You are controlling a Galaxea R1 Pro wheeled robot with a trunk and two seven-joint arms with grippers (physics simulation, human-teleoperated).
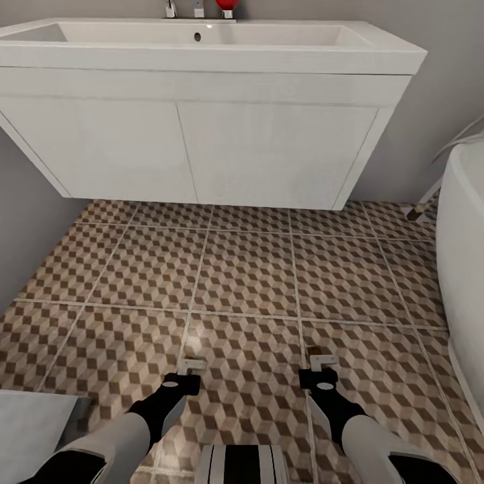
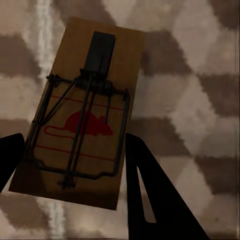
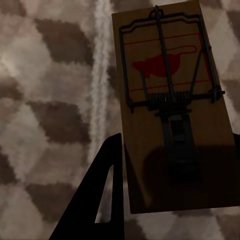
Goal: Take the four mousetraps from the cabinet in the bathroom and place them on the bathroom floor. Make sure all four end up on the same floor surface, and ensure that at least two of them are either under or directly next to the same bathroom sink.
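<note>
While fingers (image 2: 145, 185) grip mousetraps (image 2: 82, 115), sink (image 1: 202, 40) sits empty.

White bathtub (image 1: 465, 269) at right; red object (image 1: 227, 5), possibly a bottle.

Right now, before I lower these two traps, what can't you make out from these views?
- Inside of the vanity: head view, hidden behind its white doors.
- Left gripper and right gripper: head view, traps too small to read there.
- Left mousetrap: left wrist view, whether it touches the tiles.
- Right mousetrap: right wrist view, near end in shadow; second jaw cut off by the edge.
</note>
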